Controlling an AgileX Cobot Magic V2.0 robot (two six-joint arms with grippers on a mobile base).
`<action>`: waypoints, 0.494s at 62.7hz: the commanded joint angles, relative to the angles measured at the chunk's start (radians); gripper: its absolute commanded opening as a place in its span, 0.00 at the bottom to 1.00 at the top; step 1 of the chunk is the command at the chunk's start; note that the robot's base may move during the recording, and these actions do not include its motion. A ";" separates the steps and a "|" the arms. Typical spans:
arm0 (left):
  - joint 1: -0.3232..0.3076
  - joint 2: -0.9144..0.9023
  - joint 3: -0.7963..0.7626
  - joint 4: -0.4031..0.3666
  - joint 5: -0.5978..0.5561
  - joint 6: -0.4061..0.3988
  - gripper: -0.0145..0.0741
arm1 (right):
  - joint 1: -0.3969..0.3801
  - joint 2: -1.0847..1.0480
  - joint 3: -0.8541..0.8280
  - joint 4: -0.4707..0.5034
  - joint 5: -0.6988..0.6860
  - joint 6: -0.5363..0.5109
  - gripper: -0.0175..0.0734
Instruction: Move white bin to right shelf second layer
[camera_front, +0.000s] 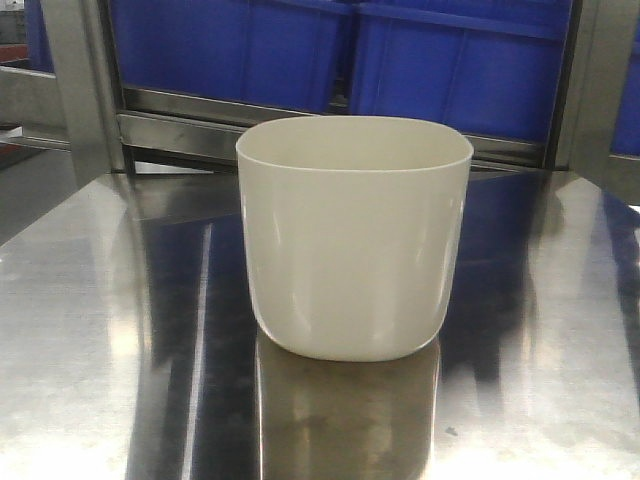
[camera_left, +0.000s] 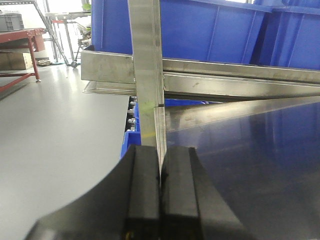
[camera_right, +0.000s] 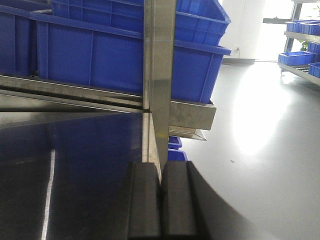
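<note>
Left tool (camera_left: 160, 200) pressed together, right tool (camera_right: 161, 200) likewise, white bin (camera_front: 355, 240) on table (camera_front: 80, 330), untouched by either

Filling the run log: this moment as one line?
white bin: upright on steel table, untouched | left gripper: shut, empty | right gripper: shut, empty | blue crates: behind bin

My left gripper (camera_left: 160, 169) has its two black fingers (camera_left: 142, 195) pressed flat together, with no gap between them and nothing held. My right gripper (camera_right: 161, 172) is the same: its fingers (camera_right: 145, 200) meet along a thin seam, empty. Each gripper points straight ahead, away from its wrist.
</note>
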 joint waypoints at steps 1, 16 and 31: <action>-0.003 -0.014 0.037 -0.006 -0.085 -0.003 0.26 | -0.004 -0.014 -0.017 0.003 -0.103 -0.007 0.25; -0.003 -0.014 0.037 -0.006 -0.085 -0.003 0.26 | -0.004 -0.014 -0.017 0.002 -0.192 -0.007 0.25; -0.003 -0.014 0.037 -0.006 -0.085 -0.003 0.26 | -0.002 -0.002 -0.044 0.026 -0.315 0.113 0.25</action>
